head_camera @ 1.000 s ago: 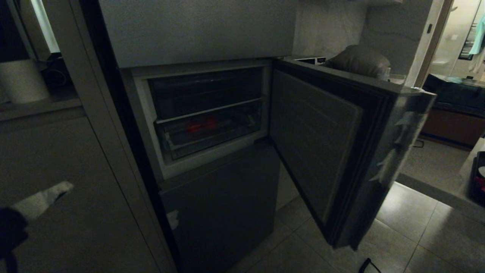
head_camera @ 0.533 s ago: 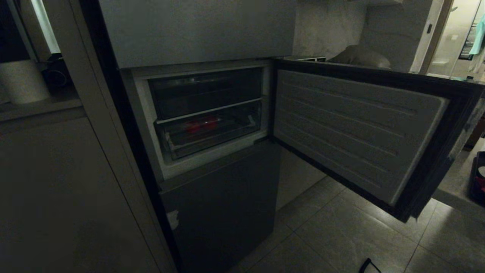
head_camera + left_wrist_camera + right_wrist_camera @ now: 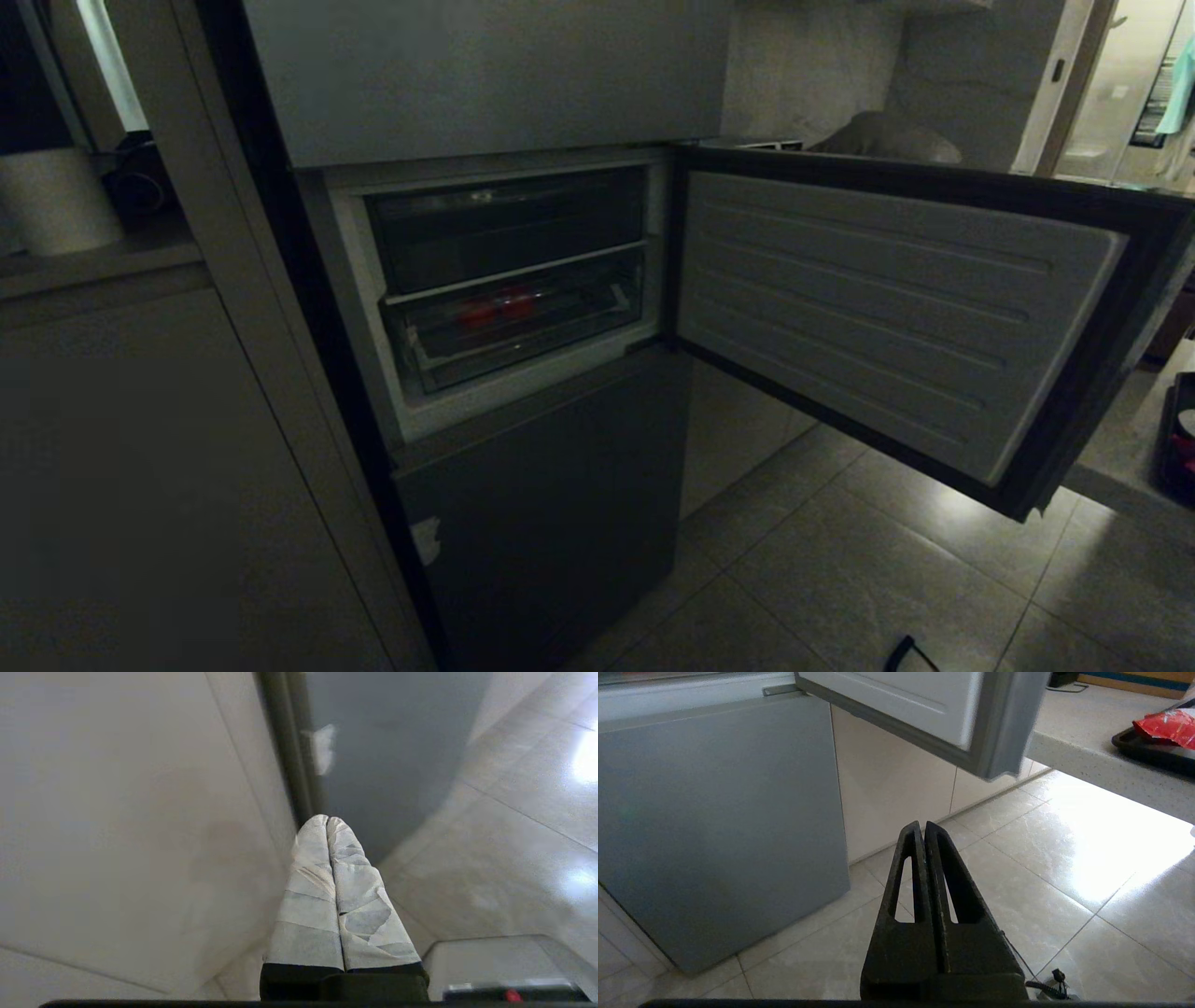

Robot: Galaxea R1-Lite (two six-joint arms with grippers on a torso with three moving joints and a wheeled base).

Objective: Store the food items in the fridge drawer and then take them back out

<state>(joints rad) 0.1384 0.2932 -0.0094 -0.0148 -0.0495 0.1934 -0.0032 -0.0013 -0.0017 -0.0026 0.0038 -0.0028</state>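
The dark grey fridge [image 3: 541, 485] stands ahead with its middle door [image 3: 887, 317] swung wide open to the right. Inside, the clear fridge drawer [image 3: 518, 350] is pushed in, and two red food items [image 3: 495, 306] lie in it side by side. Neither arm shows in the head view. My left gripper [image 3: 327, 819], wrapped in whitish tape, is shut and empty, hanging low in front of the seam between the pale cabinet and the fridge's lower panel [image 3: 387, 765]. My right gripper [image 3: 921, 825] is shut on nothing, low above the floor tiles.
Pale grey cabinets [image 3: 140, 448] flank the fridge on the left. The open door juts out over the tiled floor [image 3: 840, 579]. A counter edge [image 3: 1101, 774] at the right carries a dark tray with a red packet [image 3: 1164, 725].
The fridge door swung from half open to wide open on the right. The left arm, seen at the lower left a second ago, has dropped out of the head view.
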